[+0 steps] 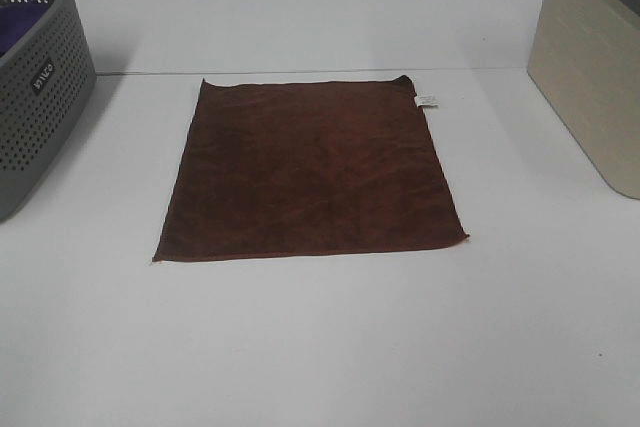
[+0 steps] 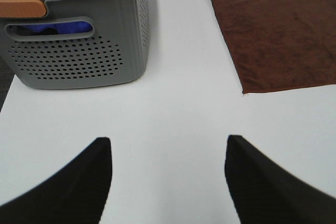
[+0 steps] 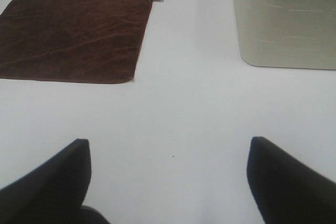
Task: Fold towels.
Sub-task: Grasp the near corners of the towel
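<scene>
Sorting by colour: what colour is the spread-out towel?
Towel: dark reddish-brown, best in exterior high view.

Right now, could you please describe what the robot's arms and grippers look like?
The arms themselves are out of view; only the wrist views help. The left gripper has two matte black fingers, broad at the base, tapering to blunt tips, faintly ribbed. The right gripper has matching black tapered fingers. No cables or markings are visible.
</scene>
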Tool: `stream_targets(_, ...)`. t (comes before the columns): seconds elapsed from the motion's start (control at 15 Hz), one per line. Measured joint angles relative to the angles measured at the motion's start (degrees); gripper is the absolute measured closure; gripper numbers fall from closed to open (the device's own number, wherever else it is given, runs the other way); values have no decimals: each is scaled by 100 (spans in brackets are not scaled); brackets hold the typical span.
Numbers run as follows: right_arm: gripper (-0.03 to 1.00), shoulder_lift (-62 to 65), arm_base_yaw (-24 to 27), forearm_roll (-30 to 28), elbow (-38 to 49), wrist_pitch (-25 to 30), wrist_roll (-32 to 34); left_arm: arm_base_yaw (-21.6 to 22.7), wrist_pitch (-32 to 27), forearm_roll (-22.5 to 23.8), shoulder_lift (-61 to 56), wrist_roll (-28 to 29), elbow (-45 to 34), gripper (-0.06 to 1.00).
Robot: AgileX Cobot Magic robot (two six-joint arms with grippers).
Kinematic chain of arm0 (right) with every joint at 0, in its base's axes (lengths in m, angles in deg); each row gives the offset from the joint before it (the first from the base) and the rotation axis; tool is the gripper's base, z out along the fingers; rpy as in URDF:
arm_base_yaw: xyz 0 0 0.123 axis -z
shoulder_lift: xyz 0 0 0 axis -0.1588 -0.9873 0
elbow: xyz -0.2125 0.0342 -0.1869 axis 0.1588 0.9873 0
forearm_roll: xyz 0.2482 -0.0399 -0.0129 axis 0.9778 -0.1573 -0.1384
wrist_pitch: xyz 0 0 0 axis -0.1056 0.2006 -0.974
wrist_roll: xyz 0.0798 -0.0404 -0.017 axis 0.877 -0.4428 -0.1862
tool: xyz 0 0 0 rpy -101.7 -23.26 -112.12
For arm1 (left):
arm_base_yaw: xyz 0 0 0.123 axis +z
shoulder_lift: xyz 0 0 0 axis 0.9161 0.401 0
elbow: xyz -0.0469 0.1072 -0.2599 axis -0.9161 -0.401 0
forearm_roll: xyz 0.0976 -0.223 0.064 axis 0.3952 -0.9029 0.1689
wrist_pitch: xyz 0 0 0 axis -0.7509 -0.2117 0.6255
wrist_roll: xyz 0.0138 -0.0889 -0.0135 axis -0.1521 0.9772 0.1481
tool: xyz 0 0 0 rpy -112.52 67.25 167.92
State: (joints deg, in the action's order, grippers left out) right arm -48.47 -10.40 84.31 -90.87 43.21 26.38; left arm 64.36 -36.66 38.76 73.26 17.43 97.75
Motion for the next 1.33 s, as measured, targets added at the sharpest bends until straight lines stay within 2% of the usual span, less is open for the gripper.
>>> stream_targets(1.2,18,0,0,0,0,0,6,0,29,-63,0,0,0,36)
stream_targets(1.27,18,0,0,6,0,0,6,0,201,-63,0,0,34,36)
stream_targets(1.33,18,0,0,149,0,0,11,0,745,-63,69,0,69,36)
